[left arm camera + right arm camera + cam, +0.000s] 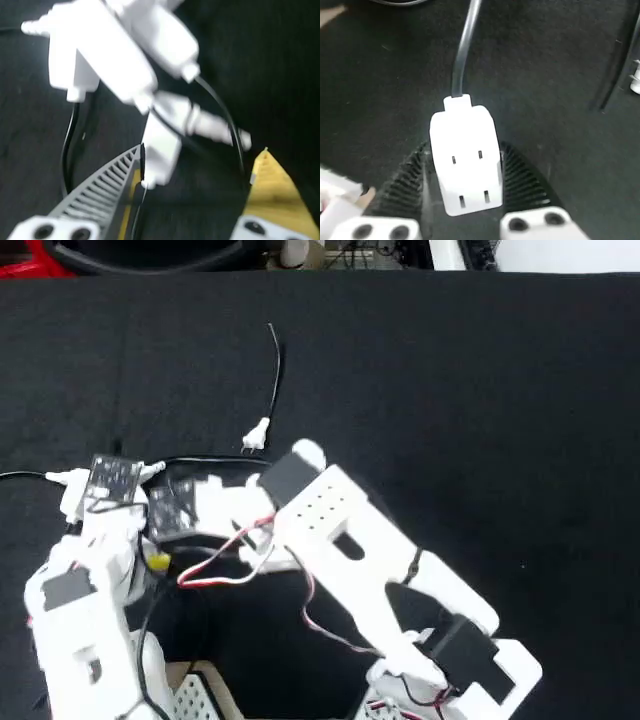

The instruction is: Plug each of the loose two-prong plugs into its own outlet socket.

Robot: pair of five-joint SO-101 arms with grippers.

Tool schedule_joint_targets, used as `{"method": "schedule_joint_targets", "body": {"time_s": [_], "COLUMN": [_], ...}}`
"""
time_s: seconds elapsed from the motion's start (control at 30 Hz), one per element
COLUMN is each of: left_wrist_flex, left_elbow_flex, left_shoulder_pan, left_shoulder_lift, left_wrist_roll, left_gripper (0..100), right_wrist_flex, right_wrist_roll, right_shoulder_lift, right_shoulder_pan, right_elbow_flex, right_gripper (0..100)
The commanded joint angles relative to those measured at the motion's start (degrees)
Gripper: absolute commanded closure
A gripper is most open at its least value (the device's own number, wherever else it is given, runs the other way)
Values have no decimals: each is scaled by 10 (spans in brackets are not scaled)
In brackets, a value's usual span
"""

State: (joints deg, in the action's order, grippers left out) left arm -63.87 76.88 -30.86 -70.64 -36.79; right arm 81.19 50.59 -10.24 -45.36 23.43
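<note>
Black cloth point(480, 390) covers the table; both white arms rise from its near edge and meet over the left-centre area.

Right gripper point(465, 150): the ribbed fingers point(407, 175) press against both sides of a white outlet block point(465, 165), so the claw is clamped on it; the block's face shows two pairs of slots, both pairs bare; a grey cable point(462, 60) leaves the block's far end and runs away across the cloth.

Left gripper point(200, 150): claw apart, with a grey ribbed finger point(100, 192) on one side, a yellow finger point(272, 182) on the other and a wide gap between; a white plug point(160, 150) sits just beside the tip of the ribbed finger; contact is possible, but the view is too blurred to confirm it; beyond it is a cluster of white plug bodies point(115, 55), with a black lead point(70, 140) trailing off beside them.

Loose plug point(257, 433): it lies on the cloth in the high view, just beyond the right arm's wrist, touched by neither gripper, prong end towards the arms; its black cord point(276, 370) runs away from the arms in a gentle curve and ends on open cloth.
</note>
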Motion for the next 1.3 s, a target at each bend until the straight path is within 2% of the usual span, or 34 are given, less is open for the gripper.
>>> {"method": "schedule_joint_targets", "body": {"time_s": [0.0,0.07,0.23,0.33,0.47,0.6,0.77,0.87,1.07,1.17,1.27], "left_wrist_flex": [-183,-254,-266,-263,-253,-229,-212,-206,-184,-146,-111], "left_elbow_flex": [-66,-97,-102,-91,-92,-87,-87,-83,-66,-29,7], "left_shoulder_pan": [-46,-61,-95,-96,-95,-95,-94,-92,-91,-77,-53], "left_shoulder_lift": [-153,-217,-251,-221,-165,-115,-91,-91,-91,-91,-92], "left_wrist_roll": [-86,-117,-140,-141,-140,-139,-123,-118,-94,-88,-64], "left_gripper": [658,658,658,658,658,658,658,658,658,658,658], "right_wrist_flex": [-118,-161,-210,-206,-178,-126,-117,-173,-432,-566,-673], "right_wrist_roll": [11,11,-6,-53,-61,-73,-160,-281,-677,-803,-875], "right_shoulder_lift": [-8,15,87,90,47,-29,-115,-129,-53,25,117], "right_shoulder_pan": [-10,-8,-3,11,14,23,70,95,130,134,135], "right_elbow_flex": [80,92,71,54,54,53,48,41,63,71,55], "right_gripper": [985,985,958,835,681,670,670,670,670,670,670]}}
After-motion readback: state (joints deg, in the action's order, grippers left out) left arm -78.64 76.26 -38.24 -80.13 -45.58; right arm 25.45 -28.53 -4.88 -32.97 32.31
